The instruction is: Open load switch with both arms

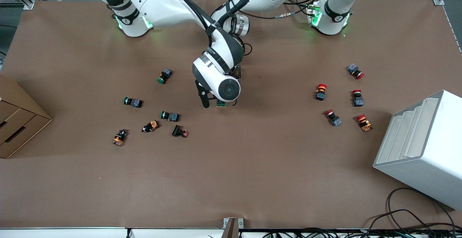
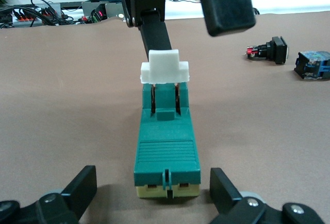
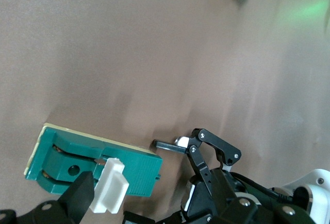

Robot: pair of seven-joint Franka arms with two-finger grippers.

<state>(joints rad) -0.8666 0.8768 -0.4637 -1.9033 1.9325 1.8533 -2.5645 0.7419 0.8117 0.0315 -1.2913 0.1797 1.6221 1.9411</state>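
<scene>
The load switch (image 2: 166, 147) is a dark-green block on a cream base, lying at the middle of the table, with its white toggle (image 2: 165, 68) standing up at one end. Under the right arm's wrist only its tip (image 1: 221, 103) shows in the front view. My left gripper (image 2: 154, 190) is open, one finger on each side of the end away from the toggle, with a gap on both sides. My right gripper (image 3: 108, 206) is open and low over the toggle end. Its fingers (image 2: 154, 31) flank the toggle without pinching it.
Several green-capped push-buttons (image 1: 169, 116) lie toward the right arm's end, and several red-capped ones (image 1: 320, 91) toward the left arm's end. A cardboard box (image 1: 14, 122) sits at one table edge and a white bin (image 1: 422, 147) at the other. Cables (image 1: 404, 216) trail by the front edge.
</scene>
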